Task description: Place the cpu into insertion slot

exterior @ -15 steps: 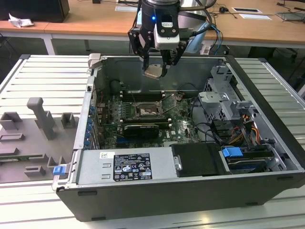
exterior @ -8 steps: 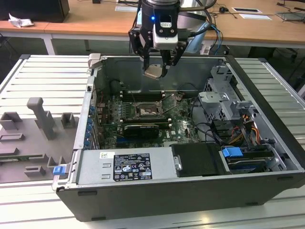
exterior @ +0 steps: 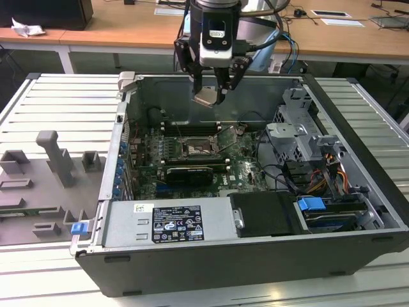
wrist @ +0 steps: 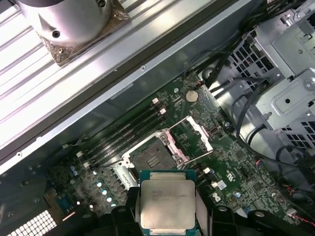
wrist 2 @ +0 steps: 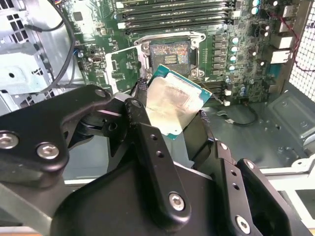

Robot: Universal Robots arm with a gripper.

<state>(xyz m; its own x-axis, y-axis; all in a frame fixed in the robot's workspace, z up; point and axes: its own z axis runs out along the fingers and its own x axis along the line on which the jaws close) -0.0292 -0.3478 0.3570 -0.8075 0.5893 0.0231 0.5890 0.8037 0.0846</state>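
cpu sits in the upper middle of the exterior frame, silver top showing and tilted, pinched on opposite edges by the gripper. Jaws closed onto the chip, nothing else held. It hangs in the air over the open computer case, clear of the board.

In both wrist views the cpu sits between the black fingers, with the insertion slot beyond it, apart, not touching.

In the exterior view the insertion slot is mid-frame, below the cpu, on the green motherboard. Its metal frame is flipped up beside the socket.

Memory slots run just above the socket in the frame and the black graphics card just below. The power supply is along the case's lower edge.
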